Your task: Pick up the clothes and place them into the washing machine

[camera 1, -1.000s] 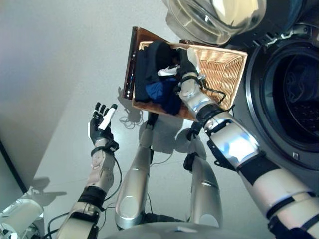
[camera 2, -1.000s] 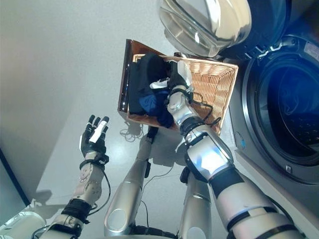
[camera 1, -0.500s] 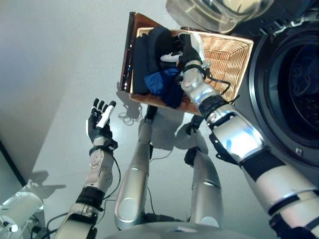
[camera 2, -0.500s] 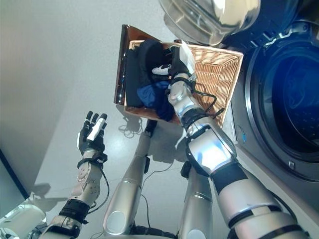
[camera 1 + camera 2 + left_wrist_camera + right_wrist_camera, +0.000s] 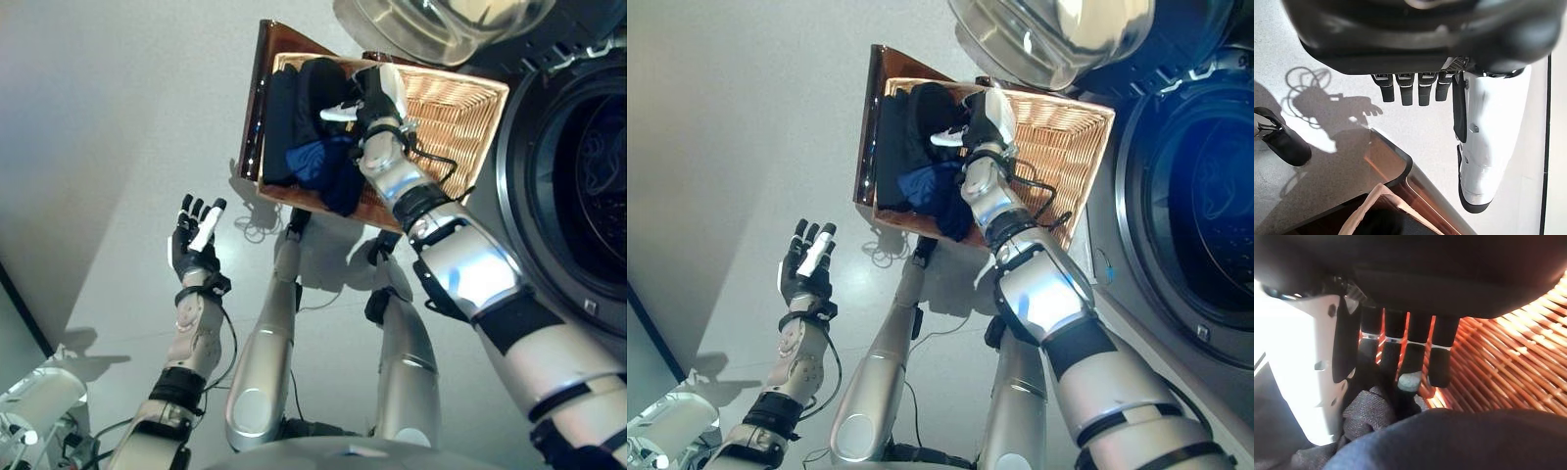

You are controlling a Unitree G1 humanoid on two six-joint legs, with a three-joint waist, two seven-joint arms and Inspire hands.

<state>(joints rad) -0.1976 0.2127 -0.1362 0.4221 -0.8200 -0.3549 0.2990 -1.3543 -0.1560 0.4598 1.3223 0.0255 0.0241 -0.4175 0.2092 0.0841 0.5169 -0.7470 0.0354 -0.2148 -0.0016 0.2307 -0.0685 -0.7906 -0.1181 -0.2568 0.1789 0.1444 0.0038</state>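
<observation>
A wicker basket (image 5: 460, 117) on the floor holds a heap of black clothes (image 5: 294, 108) and a blue garment (image 5: 315, 162) in its left half. My right hand (image 5: 377, 93) reaches down into the basket beside the heap. In the right wrist view its fingers (image 5: 1413, 352) are bent inwards, tips touching dark grey cloth (image 5: 1366, 411), with the white-covered thumb (image 5: 1308, 377) beside them; it has just closed. My left hand (image 5: 196, 240) is held open above the floor to the left, holding nothing.
The washing machine's open drum (image 5: 588, 176) is at the right, with dark laundry inside. Its glass door (image 5: 441, 24) hangs open above the basket's far side. The basket's right half shows bare wicker (image 5: 1508, 372). Grey floor (image 5: 118, 117) spreads to the left.
The whole picture has shifted slightly, so the camera moved. My right hand has edged a little further into the basket over the clothes. The left hand stays as it was.
</observation>
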